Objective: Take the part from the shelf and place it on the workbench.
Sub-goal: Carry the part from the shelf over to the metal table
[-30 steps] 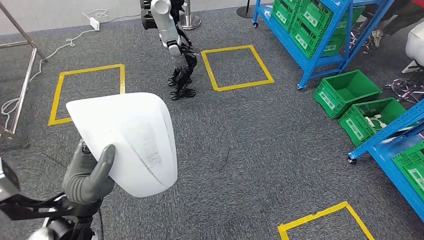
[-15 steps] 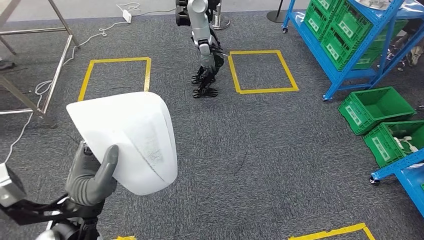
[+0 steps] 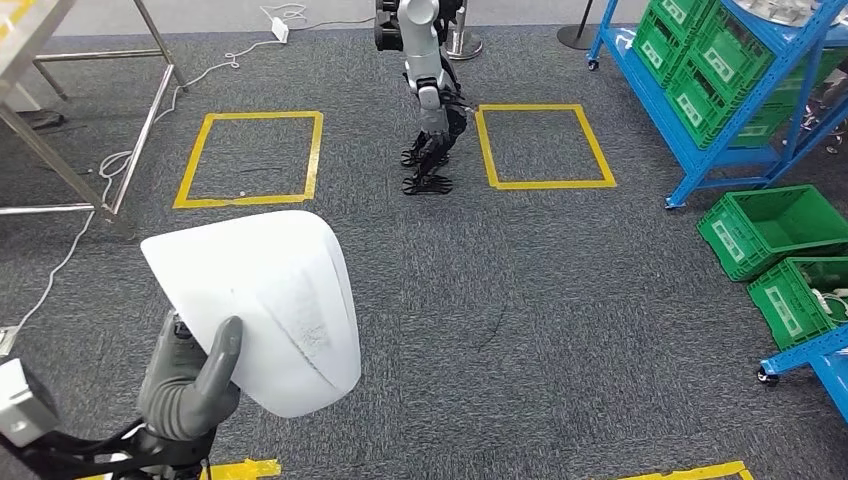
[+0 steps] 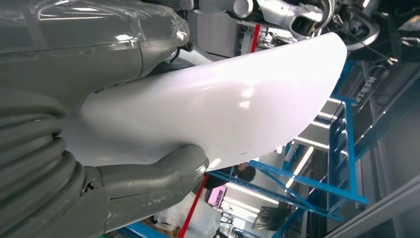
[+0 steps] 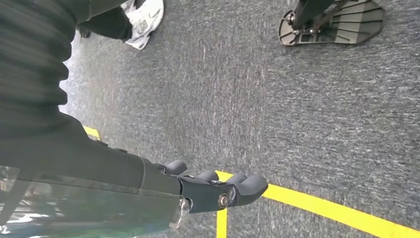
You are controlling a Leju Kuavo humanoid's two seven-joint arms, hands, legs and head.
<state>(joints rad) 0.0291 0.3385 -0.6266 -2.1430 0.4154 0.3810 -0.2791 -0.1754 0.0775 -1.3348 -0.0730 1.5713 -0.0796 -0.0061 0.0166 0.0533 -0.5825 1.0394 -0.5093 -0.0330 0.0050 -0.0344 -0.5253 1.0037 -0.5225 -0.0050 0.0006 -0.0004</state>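
My left hand (image 3: 190,385) grips a large white curved shell part (image 3: 260,310) from below, with the thumb pressed on its near face, holding it up over the carpet at the lower left. In the left wrist view the part (image 4: 223,104) lies across my left hand (image 4: 49,163), the thumb under its edge. A metal-framed workbench (image 3: 30,30) shows at the top left corner. My right hand (image 5: 213,191) hangs over the carpet with its fingers loosely apart and nothing in it.
Another robot (image 3: 425,90) stands ahead between two yellow taped squares (image 3: 250,160) (image 3: 545,145). A blue shelf (image 3: 720,90) with green crates is at the right, with more green crates (image 3: 770,225) on the floor. White cables (image 3: 230,55) trail near the workbench legs. A person's shoe (image 5: 143,17) is nearby.
The whole picture has shifted right as the camera turned left, bringing the workbench frame into view. The white part stays held in my left hand.
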